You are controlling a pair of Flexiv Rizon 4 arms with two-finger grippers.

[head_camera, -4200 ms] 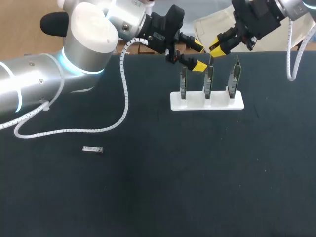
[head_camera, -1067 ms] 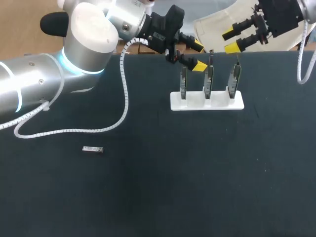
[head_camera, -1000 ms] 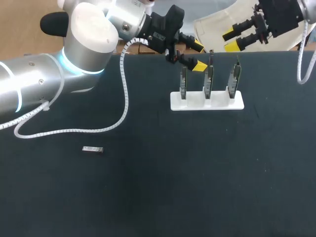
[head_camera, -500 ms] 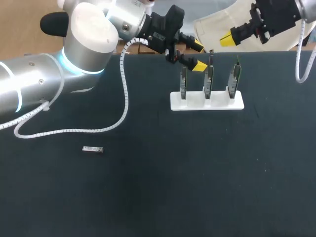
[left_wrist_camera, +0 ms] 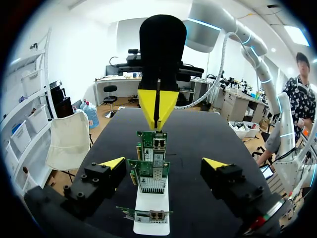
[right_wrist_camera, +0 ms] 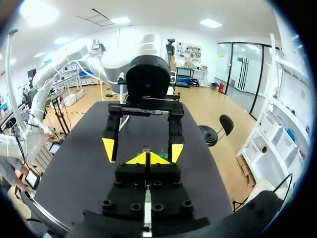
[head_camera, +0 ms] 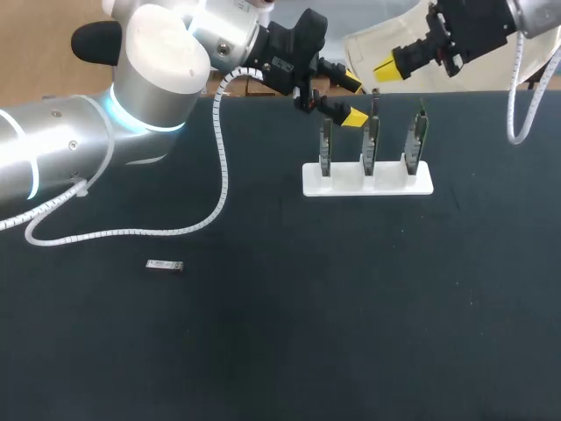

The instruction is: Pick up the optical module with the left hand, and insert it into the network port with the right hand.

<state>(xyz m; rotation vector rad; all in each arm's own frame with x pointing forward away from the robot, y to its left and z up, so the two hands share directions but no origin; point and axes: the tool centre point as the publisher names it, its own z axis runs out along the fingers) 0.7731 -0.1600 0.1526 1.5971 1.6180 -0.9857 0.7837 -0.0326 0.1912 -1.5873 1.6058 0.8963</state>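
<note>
The optical module (head_camera: 164, 266) stood in the port at the top of the middle card in the white holder (head_camera: 368, 180) of upright network cards (head_camera: 370, 140) near the far edge. The left arm (head_camera: 158, 61) held its jaws apart beside those cards, so pickup had evidently already ended. The right arm (head_camera: 473, 26), jaws together with nothing seen in them, hung above the far edge, presumably about to push the module in.
</note>
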